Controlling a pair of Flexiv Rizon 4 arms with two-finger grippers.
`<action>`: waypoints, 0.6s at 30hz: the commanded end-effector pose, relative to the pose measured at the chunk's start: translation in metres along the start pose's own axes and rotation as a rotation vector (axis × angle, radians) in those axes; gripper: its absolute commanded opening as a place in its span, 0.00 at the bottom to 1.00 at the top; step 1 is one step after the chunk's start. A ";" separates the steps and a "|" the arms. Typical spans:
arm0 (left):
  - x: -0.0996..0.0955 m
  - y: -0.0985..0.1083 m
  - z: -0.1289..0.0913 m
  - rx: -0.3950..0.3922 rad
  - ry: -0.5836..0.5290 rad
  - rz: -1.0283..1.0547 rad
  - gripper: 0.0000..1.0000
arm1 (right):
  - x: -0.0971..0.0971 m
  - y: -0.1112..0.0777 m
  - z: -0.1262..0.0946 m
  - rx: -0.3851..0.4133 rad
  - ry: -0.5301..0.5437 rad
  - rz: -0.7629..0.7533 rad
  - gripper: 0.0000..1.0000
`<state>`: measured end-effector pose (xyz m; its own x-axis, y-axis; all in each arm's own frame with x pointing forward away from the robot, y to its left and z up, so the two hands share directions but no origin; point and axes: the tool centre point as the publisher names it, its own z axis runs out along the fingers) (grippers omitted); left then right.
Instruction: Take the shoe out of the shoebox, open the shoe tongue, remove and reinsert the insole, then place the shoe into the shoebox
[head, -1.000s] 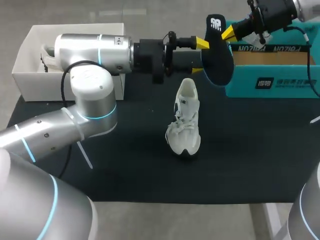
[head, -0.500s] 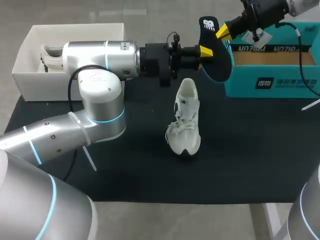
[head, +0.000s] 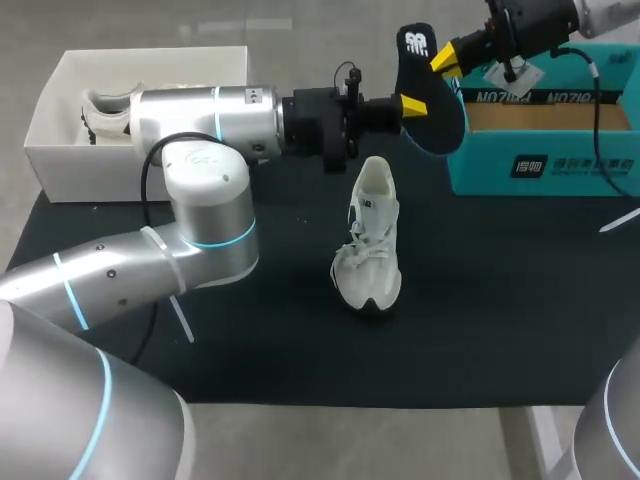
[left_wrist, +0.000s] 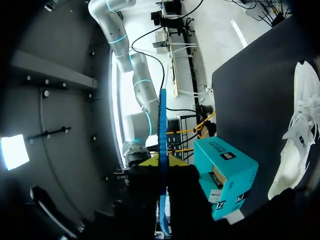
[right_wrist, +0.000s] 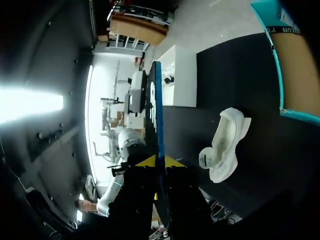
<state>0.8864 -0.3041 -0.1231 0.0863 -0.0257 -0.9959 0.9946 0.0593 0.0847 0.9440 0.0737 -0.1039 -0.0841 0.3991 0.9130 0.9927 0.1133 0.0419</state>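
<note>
Shoe (head: 368, 240): white, standing on its sole on the black mat (head: 500, 320), toe towards the near edge, near the teal shoebox (head: 545, 165) but apart from it. It has kept its place over the last second.

The insole (head: 437, 125), dark with a blue edge, is out of the shoe and held in the air beyond it, by the shoebox's left end. It now stands a little higher than a second ago. My left arm has stretched farther across the table towards it, and my right arm has drawn up with it.

My left gripper (head: 412, 105) and my right gripper (head: 447, 58) are both closed on the insole. Each wrist view shows it edge-on, pinched between that arm's own yellow fingertips (right_wrist: 174, 161).

I judge that the removal step is done and that this two-handed hold is a hand-over or a re-aiming before reinsertion. Reinsertion and the return to the shoebox remain.

Hard to make out:
- In the head view the insole covers the far finger of my left gripper.
- The wrist views show only the insole's edge, not its faces.
- I cannot see into the shoe from any view, so I cannot tell how the tongue lies.
- The left wrist view cuts the shoe off.
- My left arm partly covers the white box (head: 60, 130) and the second shoe (head: 100, 108) in it.
</note>
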 end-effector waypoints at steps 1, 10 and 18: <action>-0.002 -0.002 -0.005 0.014 0.001 -0.007 0.00 | 0.005 -0.014 0.000 -0.098 0.067 -0.055 1.00; -0.016 0.004 -0.024 0.038 -0.017 -0.099 0.00 | 0.014 -0.041 -0.011 -0.165 0.133 -0.156 1.00; -0.033 0.017 -0.034 0.028 0.084 -0.429 0.00 | 0.024 -0.069 -0.010 -0.145 0.183 -0.212 1.00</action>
<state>0.8988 -0.2706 -0.1001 -0.2143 -0.0715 -0.9741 0.9755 0.0341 -0.2172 0.8845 0.0679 -0.0788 -0.2850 0.2104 0.9351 0.9573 0.1114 0.2667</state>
